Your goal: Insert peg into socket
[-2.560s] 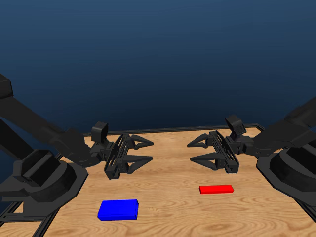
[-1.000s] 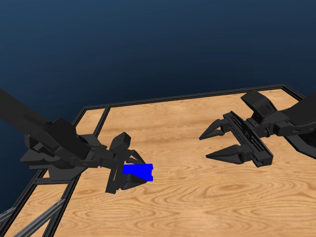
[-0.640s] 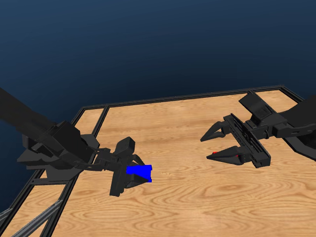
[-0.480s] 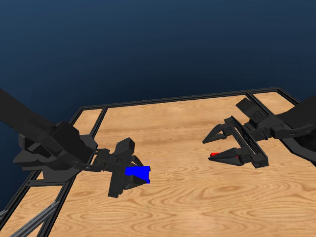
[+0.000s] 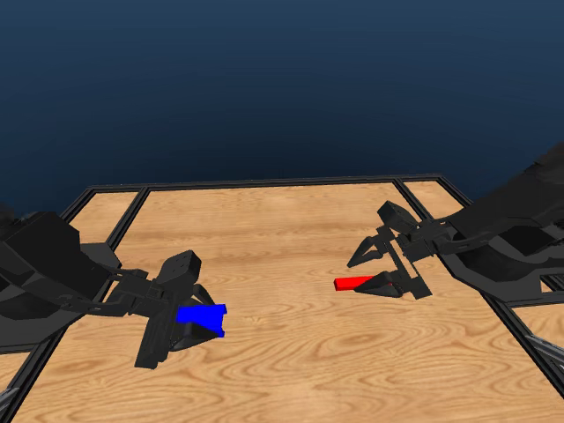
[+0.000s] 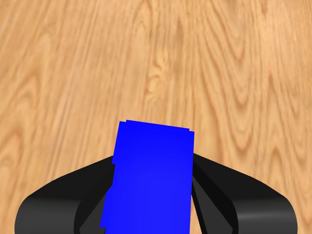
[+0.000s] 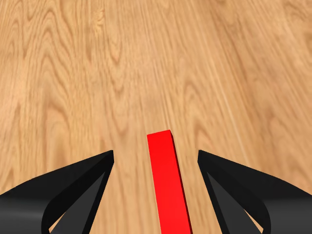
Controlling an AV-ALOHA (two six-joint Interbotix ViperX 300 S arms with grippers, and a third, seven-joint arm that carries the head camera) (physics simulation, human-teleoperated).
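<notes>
The blue socket sits between the jaws of my left gripper, which is shut on it just above the wood at the table's left. In the left wrist view the socket fills the space between both black fingers. The red peg lies at the right, one end sticking out toward the middle. My right gripper is open astride it. In the right wrist view the peg runs between the jaws with a gap of bare wood on each side.
The wooden table is bounded by a black frame rail at the back and sides. Both arm bases rise at the far left and far right edges.
The head camera has swung, shifting the whole picture. The right gripper has come down around the peg, which shows more now, and its jaws look closer together. The left still holds the socket.
</notes>
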